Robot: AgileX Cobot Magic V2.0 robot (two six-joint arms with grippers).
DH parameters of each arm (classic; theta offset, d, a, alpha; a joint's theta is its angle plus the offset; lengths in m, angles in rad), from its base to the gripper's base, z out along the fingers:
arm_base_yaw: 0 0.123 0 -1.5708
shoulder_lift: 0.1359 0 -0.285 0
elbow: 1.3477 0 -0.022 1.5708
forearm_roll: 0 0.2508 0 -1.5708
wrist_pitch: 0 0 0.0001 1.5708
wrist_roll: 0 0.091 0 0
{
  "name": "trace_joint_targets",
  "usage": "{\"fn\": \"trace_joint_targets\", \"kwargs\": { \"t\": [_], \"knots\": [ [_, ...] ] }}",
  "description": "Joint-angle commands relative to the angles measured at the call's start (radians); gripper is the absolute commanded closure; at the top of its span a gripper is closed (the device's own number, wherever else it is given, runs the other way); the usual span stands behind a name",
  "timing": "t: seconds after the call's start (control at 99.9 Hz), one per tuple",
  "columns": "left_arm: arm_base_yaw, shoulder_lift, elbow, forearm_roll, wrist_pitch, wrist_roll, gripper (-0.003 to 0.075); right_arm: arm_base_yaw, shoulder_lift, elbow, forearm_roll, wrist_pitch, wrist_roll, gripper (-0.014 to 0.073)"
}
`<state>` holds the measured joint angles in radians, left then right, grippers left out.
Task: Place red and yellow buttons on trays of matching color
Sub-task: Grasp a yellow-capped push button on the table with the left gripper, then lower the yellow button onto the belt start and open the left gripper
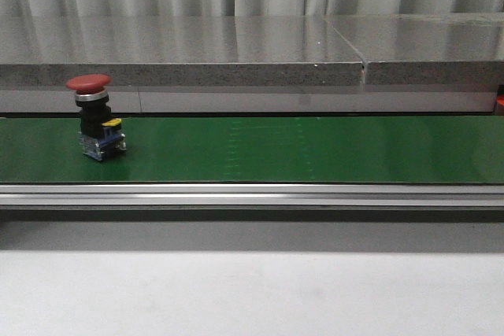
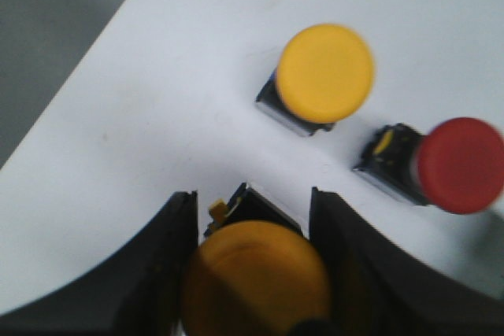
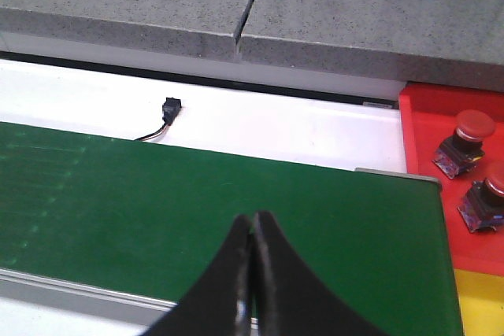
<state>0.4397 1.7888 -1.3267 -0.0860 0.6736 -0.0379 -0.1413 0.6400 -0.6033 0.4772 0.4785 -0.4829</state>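
In the left wrist view my left gripper (image 2: 252,194) is shut on a yellow button (image 2: 256,273), its black fingers (image 2: 169,249) pressed against both sides. On the white surface beyond it stand another yellow button (image 2: 324,74) and a red button (image 2: 457,164). In the front view a red button (image 1: 93,116) stands upright on the green belt (image 1: 299,151) at its left end. My right gripper (image 3: 252,218) is shut and empty over the belt (image 3: 157,194). A red tray (image 3: 425,116) beside the belt's end holds two red buttons (image 3: 465,143) (image 3: 488,202). A corner of the yellow tray (image 3: 480,304) shows next to it.
A grey stone ledge (image 1: 236,57) runs behind the belt. A metal rail (image 1: 252,194) borders the belt's front edge. A small black connector with a wire (image 3: 169,109) lies on the white strip behind the belt. The white surface's edge (image 2: 79,76) drops off near my left gripper.
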Motion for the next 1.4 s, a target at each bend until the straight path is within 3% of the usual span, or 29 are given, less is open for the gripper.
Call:
{"fn": "trace_joint_targets", "kwargs": {
  "t": [0.0, 0.571, 1.191, 1.312, 1.392],
  "knots": [
    [-0.039, -0.116, -0.029, -0.008, -0.011, 0.002, 0.0739, 0.0, -0.003, -0.026, 0.013, -0.069, -0.01, 0.0662],
    [-0.313, -0.298, 0.108, 0.01, 0.037, 0.026, 0.0739, 0.0, -0.003, -0.026, 0.013, -0.069, -0.01, 0.0662],
    [-0.335, -0.205, 0.163, 0.009, -0.031, 0.026, 0.0735, 0.0, -0.003, -0.026, 0.013, -0.069, -0.01, 0.0662],
    [-0.34, -0.205, 0.161, 0.006, -0.031, 0.026, 0.0627, 0.0, -0.003, -0.026, 0.013, -0.069, -0.01, 0.0662],
    [-0.356, -0.205, 0.161, 0.006, -0.031, 0.031, 0.0456, 0.0, -0.003, -0.026, 0.013, -0.069, -0.01, 0.0662]
  ]
}}
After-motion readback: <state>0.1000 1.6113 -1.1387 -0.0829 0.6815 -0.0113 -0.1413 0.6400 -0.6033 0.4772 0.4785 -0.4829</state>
